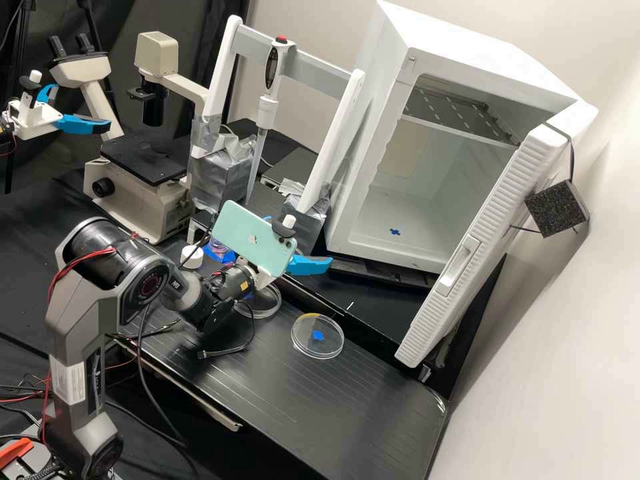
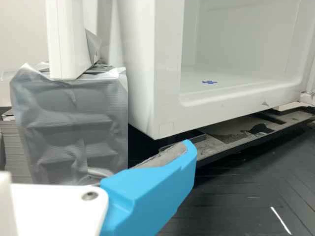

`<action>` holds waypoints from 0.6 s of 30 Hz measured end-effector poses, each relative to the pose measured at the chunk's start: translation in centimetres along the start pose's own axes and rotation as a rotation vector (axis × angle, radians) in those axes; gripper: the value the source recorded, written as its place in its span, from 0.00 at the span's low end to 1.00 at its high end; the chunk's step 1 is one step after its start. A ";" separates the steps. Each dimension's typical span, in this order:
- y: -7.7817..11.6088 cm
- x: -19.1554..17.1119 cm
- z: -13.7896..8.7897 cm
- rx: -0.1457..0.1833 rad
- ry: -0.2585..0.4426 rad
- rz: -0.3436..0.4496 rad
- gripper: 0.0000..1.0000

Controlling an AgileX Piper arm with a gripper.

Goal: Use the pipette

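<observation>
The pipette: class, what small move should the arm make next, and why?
Probably ease the open gripper sideways toward the pipette. In the high view the pipette hangs upright on its white stand, while the gripper is off to one side; in the wrist view a blue finger points toward the white cabinet.

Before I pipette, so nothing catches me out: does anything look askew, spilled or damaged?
The door of the white cabinet stands wide open, perhaps an oversight. I see no spill; the pipette hangs in its frame.
</observation>
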 end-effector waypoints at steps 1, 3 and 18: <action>0.0 0.0 0.0 0.000 0.000 0.000 1.00; 0.0 0.0 0.0 0.000 0.000 0.000 1.00; 1.2 -3.1 -1.5 0.022 0.060 0.027 1.00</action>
